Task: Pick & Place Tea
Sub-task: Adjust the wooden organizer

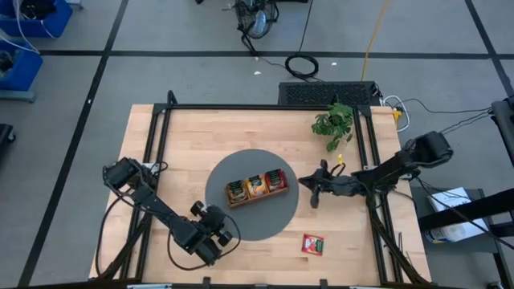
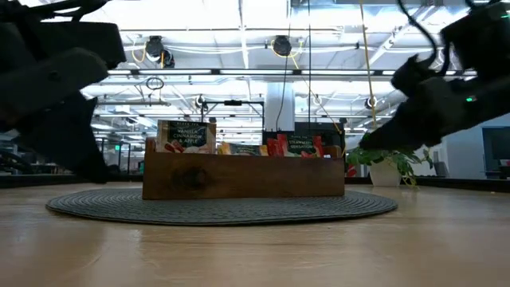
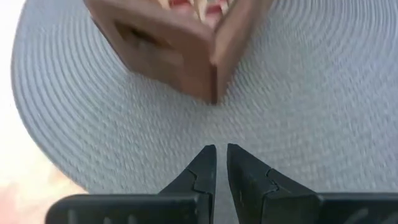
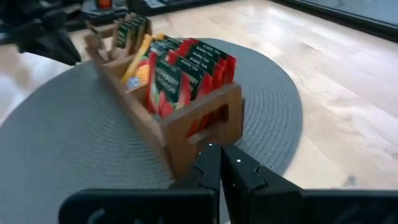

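Observation:
The brown wooden tray (image 1: 257, 188) stands on a round grey mat (image 1: 277, 221). Tea sachets stand upright in its three compartments: tan-and-green (image 1: 235, 190), orange (image 1: 257, 185) and red (image 1: 276, 180). The right wrist view shows the red sachets (image 4: 186, 68) nearest. One more red sachet (image 1: 312, 243) lies flat on the bare table near the near-right corner. My left gripper (image 3: 221, 163) hovers over the mat just near-left of the tray, fingers together, holding nothing. My right gripper (image 4: 221, 163) hangs just right of the tray's right end (image 4: 208, 121), shut and empty.
A small potted plant (image 1: 333, 122) stands at the table's far right. A black frame (image 1: 241, 107) runs along the table's edges. Bare wood lies near of the mat and around the loose sachet. In the low view the tray (image 2: 243, 177) sits between both arms.

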`<control>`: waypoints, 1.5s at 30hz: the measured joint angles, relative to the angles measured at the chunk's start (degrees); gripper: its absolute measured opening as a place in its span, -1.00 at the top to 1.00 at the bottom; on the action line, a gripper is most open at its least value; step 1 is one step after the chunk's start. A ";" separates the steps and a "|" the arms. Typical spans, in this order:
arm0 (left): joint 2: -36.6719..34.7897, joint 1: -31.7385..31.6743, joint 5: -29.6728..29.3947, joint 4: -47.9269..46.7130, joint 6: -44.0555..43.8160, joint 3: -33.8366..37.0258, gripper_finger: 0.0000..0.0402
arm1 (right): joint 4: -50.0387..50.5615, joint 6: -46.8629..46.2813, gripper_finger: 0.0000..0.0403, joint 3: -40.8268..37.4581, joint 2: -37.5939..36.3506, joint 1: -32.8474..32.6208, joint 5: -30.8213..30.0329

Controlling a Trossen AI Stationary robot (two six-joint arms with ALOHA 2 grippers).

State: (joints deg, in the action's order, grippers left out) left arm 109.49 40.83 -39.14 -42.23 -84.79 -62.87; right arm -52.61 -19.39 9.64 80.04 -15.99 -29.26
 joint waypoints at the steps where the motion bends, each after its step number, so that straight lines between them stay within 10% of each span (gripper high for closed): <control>1: 0.00 -0.20 -0.82 -0.12 -0.03 0.00 0.77 | 0.03 -0.10 1.00 1.01 1.44 0.56 0.04; 21: 0.00 -6.11 -3.25 -1.32 4.24 0.04 0.77 | -3.64 -0.74 1.00 9.70 16.38 4.98 10.91; 45: -2.75 -8.80 -0.32 -8.00 9.24 -0.04 0.77 | -4.78 -3.54 1.00 10.02 16.35 0.11 11.77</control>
State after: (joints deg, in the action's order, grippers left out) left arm 106.74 32.03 -39.46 -50.23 -75.55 -62.92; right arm -57.39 -22.93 19.66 96.39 -15.88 -17.49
